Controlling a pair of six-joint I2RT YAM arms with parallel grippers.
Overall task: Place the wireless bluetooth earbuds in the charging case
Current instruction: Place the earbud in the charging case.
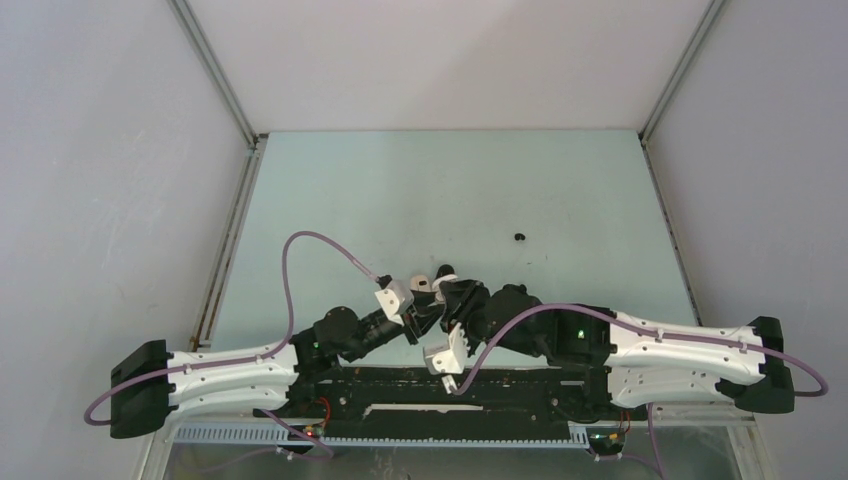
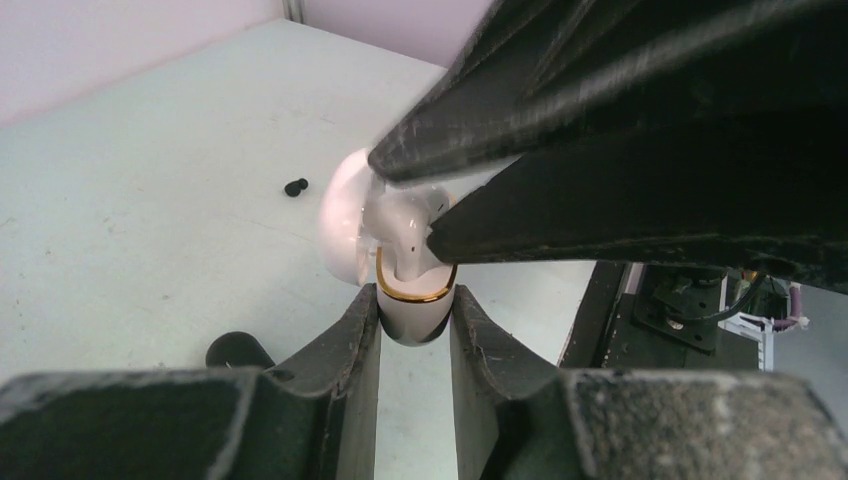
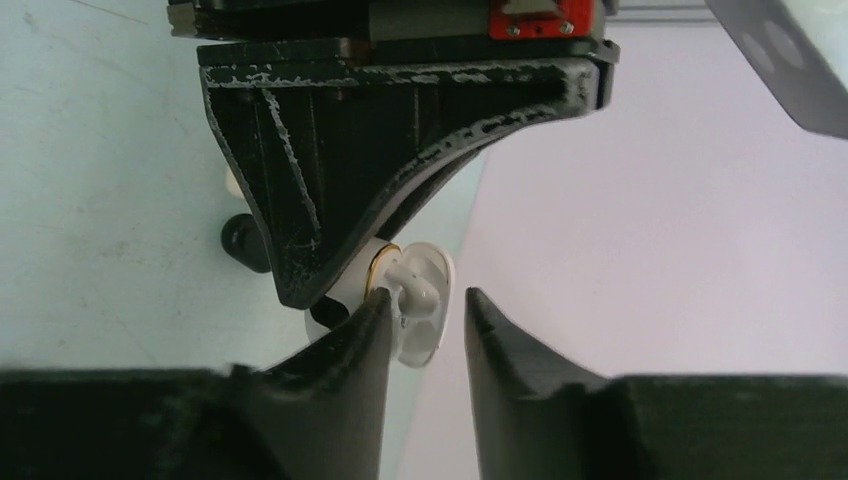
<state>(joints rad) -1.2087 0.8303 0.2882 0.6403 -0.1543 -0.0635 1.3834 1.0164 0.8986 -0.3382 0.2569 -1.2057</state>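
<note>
White plastic with a gold rim marks the charging case (image 2: 415,318), which the left tool (image 2: 415,300) pinches from both sides, fingers pressed onto its lower body. The case is held above the table (image 2: 150,220) near the middle of the near edge, just beyond the arm bases. Its lid (image 2: 340,215) stands open, tipped back to the left in the left wrist view.

One white earbud (image 2: 400,232) sits at the mouth of the case, its lower end inside the gold rim and its rounded head still above it. The right tool (image 3: 425,298) reaches in from the right with its fingers around this earbud. In the right wrist view the fingers are spread: one lies against the earbud, while a slim gap shows between it and the other.

A black earbud (image 1: 519,237) lies alone on the table, farther away and to the right, well apart from both tools. A dark rounded thing (image 2: 238,350) rests on the table just beyond the left tool; I cannot tell what it is.
</note>
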